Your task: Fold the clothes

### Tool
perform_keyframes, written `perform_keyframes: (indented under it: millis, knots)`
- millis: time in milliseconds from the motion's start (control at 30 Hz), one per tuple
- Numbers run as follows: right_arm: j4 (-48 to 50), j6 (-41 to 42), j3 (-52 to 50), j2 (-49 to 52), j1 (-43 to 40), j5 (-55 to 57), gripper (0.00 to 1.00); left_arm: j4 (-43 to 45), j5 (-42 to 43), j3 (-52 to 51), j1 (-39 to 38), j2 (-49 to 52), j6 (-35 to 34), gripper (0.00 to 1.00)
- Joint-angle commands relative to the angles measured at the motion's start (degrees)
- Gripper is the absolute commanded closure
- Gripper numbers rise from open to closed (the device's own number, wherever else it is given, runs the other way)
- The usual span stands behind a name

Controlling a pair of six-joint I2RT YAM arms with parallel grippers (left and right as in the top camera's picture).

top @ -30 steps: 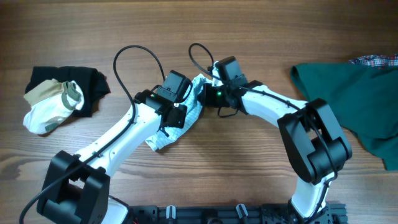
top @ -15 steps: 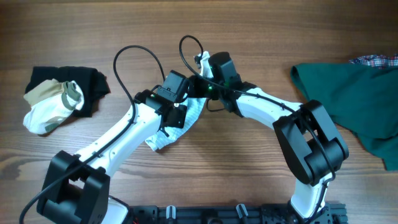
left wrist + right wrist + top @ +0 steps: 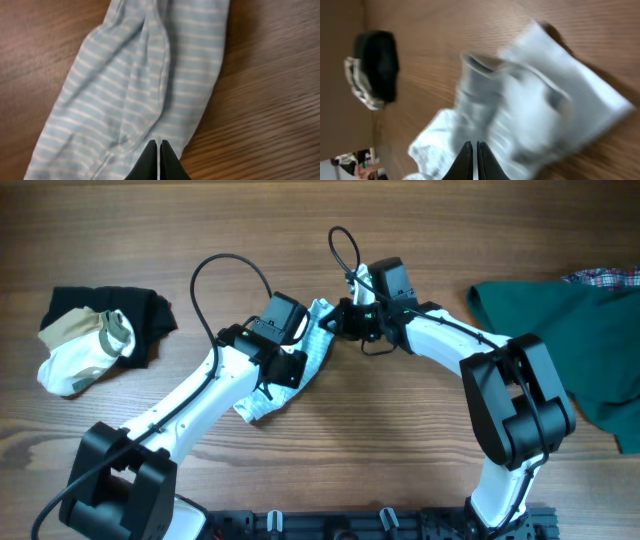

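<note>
The clothes here are chiefly a small pale blue-and-white striped garment [image 3: 312, 350], lying crumpled and slanted at the table's middle. It fills the left wrist view [image 3: 150, 85] and shows blurred in the right wrist view [image 3: 530, 100]. My left gripper [image 3: 288, 370] is shut, its tips [image 3: 158, 145] low over the garment's near edge. My right gripper [image 3: 337, 320] is shut too, with its tips [image 3: 474, 145] at the garment's upper end. I cannot tell whether either one pinches the fabric.
A large dark green garment [image 3: 560, 330] lies at the right edge with a plaid cloth [image 3: 605, 277] behind it. At the far left sits a black garment [image 3: 140, 315] with a white-and-beige piece [image 3: 85, 350] on it. The same pile [image 3: 377, 62] shows in the right wrist view.
My right gripper swung left, then back right, and its cable loop shifted with it. More of the striped garment's upper end shows now. The left arm has stayed put.
</note>
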Motion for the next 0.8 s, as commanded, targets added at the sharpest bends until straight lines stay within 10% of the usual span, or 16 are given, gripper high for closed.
perform_keyframes:
  millis: [0, 767]
  knots:
    - [-2.58, -2.08, 0.37, 0.61, 1.75, 5.66, 0.96, 2.05, 1.46, 0.46, -0.24, 0.98, 3.93, 0.96]
    - [-2.58, 5.42, 0.37, 0.98, 4.35, 20.11, 0.96, 9.31, -13.05, 0.42, -3.06, 11.08, -0.85, 0.96]
